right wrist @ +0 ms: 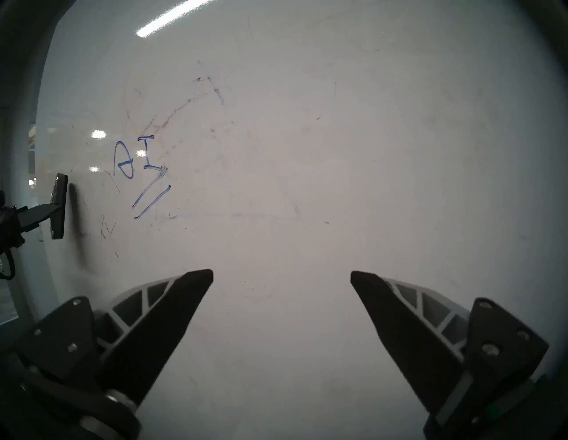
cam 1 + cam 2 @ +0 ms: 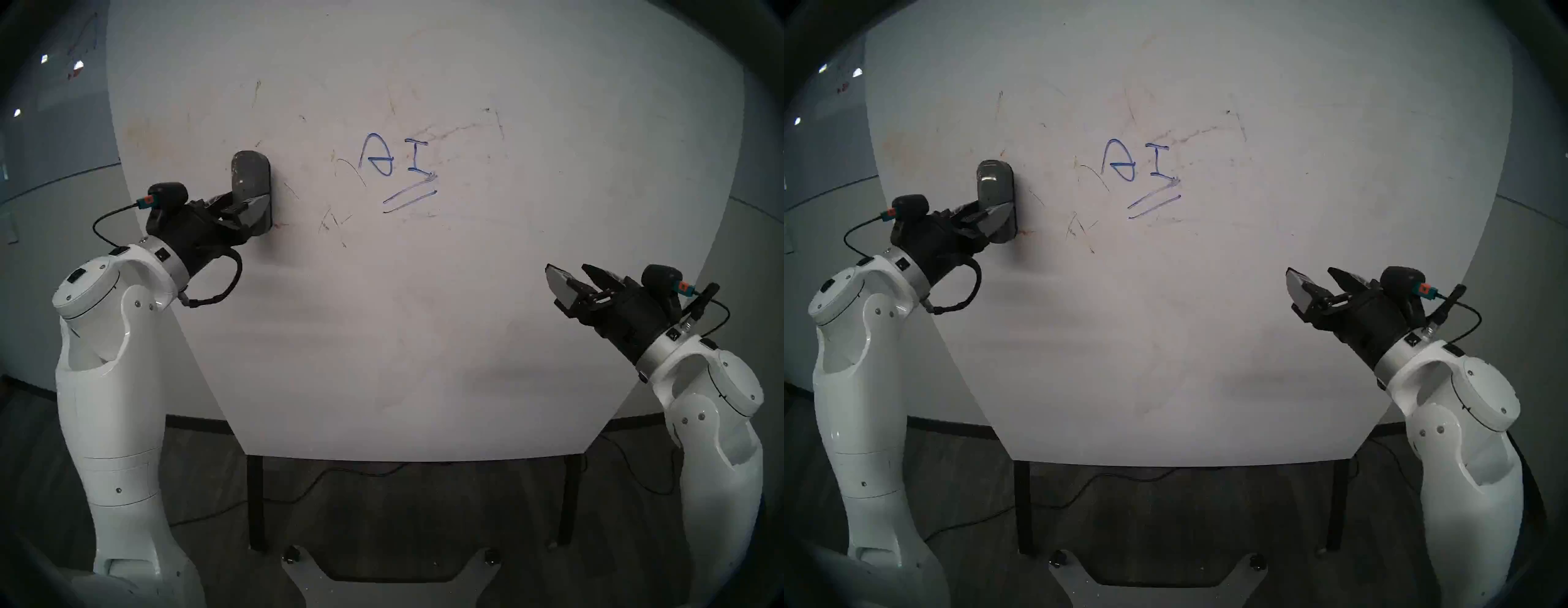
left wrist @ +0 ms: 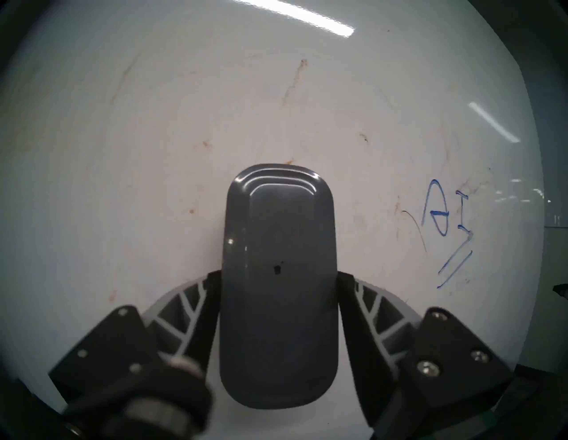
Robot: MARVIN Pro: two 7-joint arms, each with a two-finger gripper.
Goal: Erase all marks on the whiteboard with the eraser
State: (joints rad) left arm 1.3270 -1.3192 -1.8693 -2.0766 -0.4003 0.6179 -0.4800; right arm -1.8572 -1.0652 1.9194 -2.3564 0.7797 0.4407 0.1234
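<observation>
Erasing not yet begun: the left gripper, clamped on the eraser left of centre on the whiteboard, sits short of the intact blue marks at upper centre, while the right gripper hangs spread and empty at lower right.

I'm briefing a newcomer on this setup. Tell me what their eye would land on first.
First, the blue marks near the middle of the scuffed whiteboard: a crossed oval, an "I" and two slanted underlines. Next, the dark grey eraser, gripped by the left pincer and lying against the board left of the marks. The right pincer hangs open and empty at the lower right.
</observation>
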